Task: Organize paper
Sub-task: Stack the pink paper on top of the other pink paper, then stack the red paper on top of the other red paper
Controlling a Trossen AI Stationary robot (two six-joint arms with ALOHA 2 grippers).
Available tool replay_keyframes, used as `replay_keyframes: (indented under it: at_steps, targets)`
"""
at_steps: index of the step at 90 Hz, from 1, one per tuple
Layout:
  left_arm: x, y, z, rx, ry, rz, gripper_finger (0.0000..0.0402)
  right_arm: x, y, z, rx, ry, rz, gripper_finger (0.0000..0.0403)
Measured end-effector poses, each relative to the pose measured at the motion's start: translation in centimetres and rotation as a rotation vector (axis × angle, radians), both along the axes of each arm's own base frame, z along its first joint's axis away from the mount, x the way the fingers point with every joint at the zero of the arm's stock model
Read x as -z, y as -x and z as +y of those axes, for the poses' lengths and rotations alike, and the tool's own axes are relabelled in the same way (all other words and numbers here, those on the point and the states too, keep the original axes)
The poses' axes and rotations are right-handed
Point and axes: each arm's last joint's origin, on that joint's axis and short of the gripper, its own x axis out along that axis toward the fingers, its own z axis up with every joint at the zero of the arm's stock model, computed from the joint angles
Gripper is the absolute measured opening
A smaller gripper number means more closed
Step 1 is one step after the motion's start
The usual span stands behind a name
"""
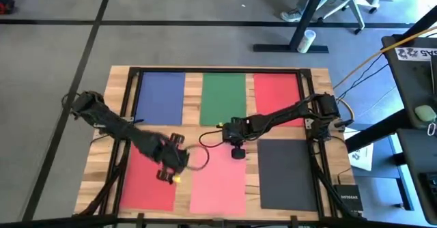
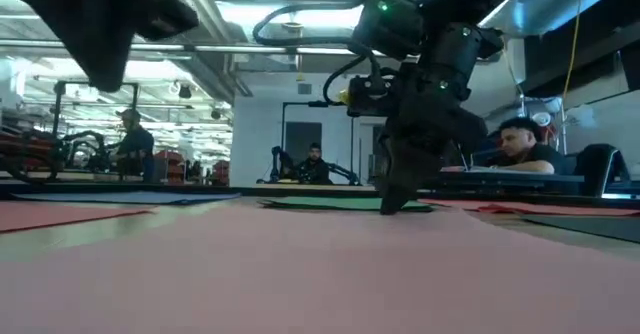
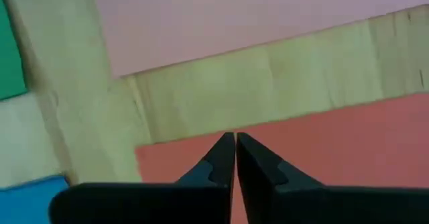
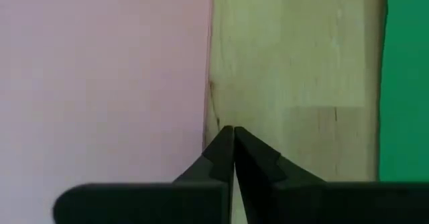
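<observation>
Six sheets of paper lie flat on the wooden table: blue (image 1: 160, 97), green (image 1: 223, 98) and red (image 1: 276, 95) along the far side, red (image 1: 147, 183), salmon pink (image 1: 218, 187) and dark grey (image 1: 287, 175) along the near side. My left gripper (image 3: 234, 137) is shut and hangs over the far right corner of the near red sheet (image 3: 322, 157); in the low view that arm is well above the table. My right gripper (image 4: 232, 129) is shut and points down at the pink sheet's far edge, with the green sheet (image 4: 409, 83) beyond it. My right gripper's shut fingertips (image 2: 388, 206) come down from above onto the table right at the salmon pink sheet's far edge (image 4: 209, 117). I cannot tell whether they rest on the sheet or on the bare wood beside it. The sheet lies flat.
A strip of bare wood (image 3: 255, 83) runs between the far and near rows of sheets. A black frame (image 1: 130, 84) borders the table. People sit in the room behind the table (image 2: 515, 139).
</observation>
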Motion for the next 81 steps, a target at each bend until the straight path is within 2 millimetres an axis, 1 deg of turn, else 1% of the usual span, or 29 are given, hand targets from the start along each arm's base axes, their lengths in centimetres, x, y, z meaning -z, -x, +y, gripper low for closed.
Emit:
replay_keyframes:
  at_steps: [7, 13, 29, 45, 53, 61, 70, 81]
  targets:
    - [0.6, 0.2, 1.6, 0.021, 0.08, -0.005, 0.0, -0.2, 0.2, 0.0, -0.012, 0.006, 0.016, 0.0]
    - [1.4, 0.3, 3.0, 0.03, 0.109, 0.022, 0.0, -0.4, 0.8, -0.1, -0.019, 0.011, 0.057, 0.0]
    - [3.4, 0.6, 6.9, 0.046, 0.079, 0.082, 0.0, -1.9, 2.1, -0.2, -0.033, 0.021, 0.109, 0.0]
    - [4.3, 0.6, 10.2, 0.022, 0.121, 0.102, 0.0, -3.8, 3.1, -0.3, -0.03, 0.029, 0.109, 0.0]
    - [4.6, 0.7, 11.7, -0.005, 0.118, 0.104, 0.0002, -4.2, 3.3, -0.4, -0.027, 0.042, 0.105, 0.0]
    - [4.9, 0.8, 12.9, -0.021, 0.112, 0.115, 0.001, -4.5, 3.4, -0.4, -0.023, 0.051, 0.101, 0.0]
    - [5.0, 0.7, 13.8, -0.02, 0.118, 0.111, 0.0029, -4.5, 3.4, -0.4, -0.023, 0.052, 0.099, 0.0]
    - [5.4, 0.6, 14.1, -0.001, 0.217, 0.121, 0.0058, -4.5, 3.4, -0.4, -0.023, 0.053, 0.098, 0.0]
